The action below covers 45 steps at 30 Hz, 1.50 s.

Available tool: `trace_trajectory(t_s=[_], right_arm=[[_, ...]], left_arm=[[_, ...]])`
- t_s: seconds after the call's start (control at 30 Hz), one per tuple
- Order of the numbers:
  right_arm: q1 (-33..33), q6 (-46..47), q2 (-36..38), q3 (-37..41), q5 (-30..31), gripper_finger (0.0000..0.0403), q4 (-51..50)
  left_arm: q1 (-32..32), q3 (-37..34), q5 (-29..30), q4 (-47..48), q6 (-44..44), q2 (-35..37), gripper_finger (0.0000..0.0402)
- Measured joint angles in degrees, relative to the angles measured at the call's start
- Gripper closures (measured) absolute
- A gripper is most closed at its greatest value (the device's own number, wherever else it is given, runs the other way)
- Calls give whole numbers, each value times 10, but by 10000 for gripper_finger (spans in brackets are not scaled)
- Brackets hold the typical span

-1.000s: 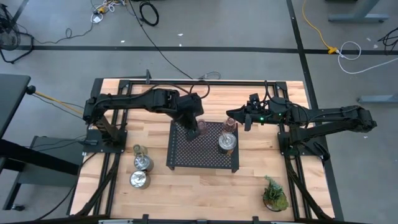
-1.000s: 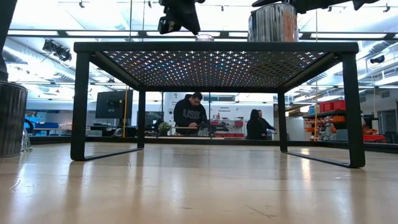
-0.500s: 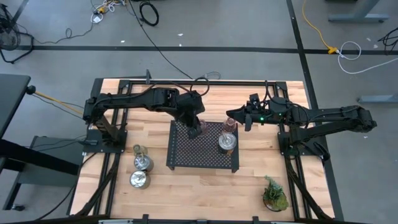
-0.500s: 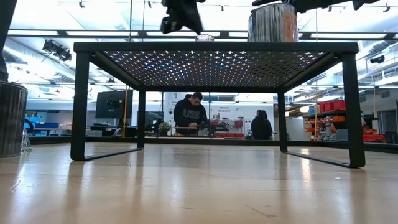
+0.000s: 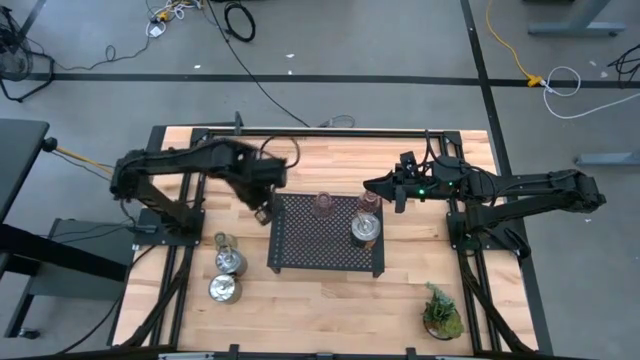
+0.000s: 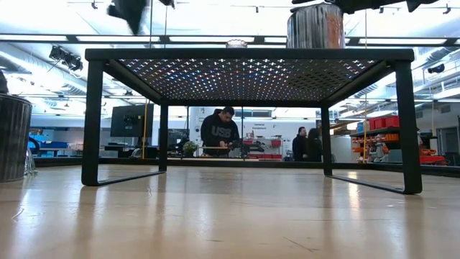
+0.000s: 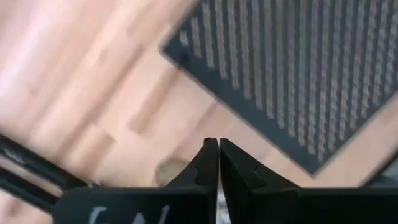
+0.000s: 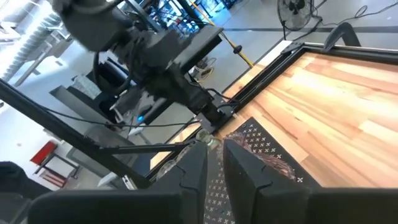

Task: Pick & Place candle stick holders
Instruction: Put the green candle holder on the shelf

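A black perforated tray (image 5: 310, 245) stands mid-table. On it are a pink glass holder (image 5: 323, 204), a reddish glass holder (image 5: 368, 200) and a silver holder (image 5: 365, 228), each on its base. Left of the tray, two silver holders (image 5: 230, 262) (image 5: 223, 289) and a greenish glass one (image 5: 222, 241) stand on the wood. My left gripper (image 5: 262, 211) is shut and empty. It points down over bare wood (image 7: 124, 93), just off the tray's far left corner (image 7: 186, 43). My right gripper (image 5: 367, 184) hangs slightly open and empty above the tray's far right, near the reddish holder.
A small green potted plant (image 5: 441, 312) sits near the table's front right. Bare wood lies in front of the tray and along the far edge. In the low view the tray (image 6: 248, 54) stands on thin legs, with people in the room behind.
My left gripper has swung from above the pink holder on the tray toward the table's left edge, off the tray, tipping more steeply downward. Its fingers stay shut. The pink holder stands where it was on the tray, now uncovered.
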State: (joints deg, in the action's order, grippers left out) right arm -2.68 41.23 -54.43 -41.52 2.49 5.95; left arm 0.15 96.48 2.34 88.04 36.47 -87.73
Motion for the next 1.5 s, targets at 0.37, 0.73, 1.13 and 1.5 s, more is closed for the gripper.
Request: trace_trajectory(t_s=[0.37, 0.73, 1.13, 1.5], right_arm=[[0, -2, 0, 0, -5, 351, 14], [0, 1, 0, 0, 15, 351, 13], [0, 2, 0, 0, 16, 351, 14], [0, 1, 0, 0, 27, 351, 13]], left_arm=[[-82, -281, -48, 22, 218, 160, 385], [-105, -397, -86, -34, 243, 208, 357], [-106, -492, -114, -115, 254, 208, 262], [-106, -492, -66, -153, 259, 208, 239]])
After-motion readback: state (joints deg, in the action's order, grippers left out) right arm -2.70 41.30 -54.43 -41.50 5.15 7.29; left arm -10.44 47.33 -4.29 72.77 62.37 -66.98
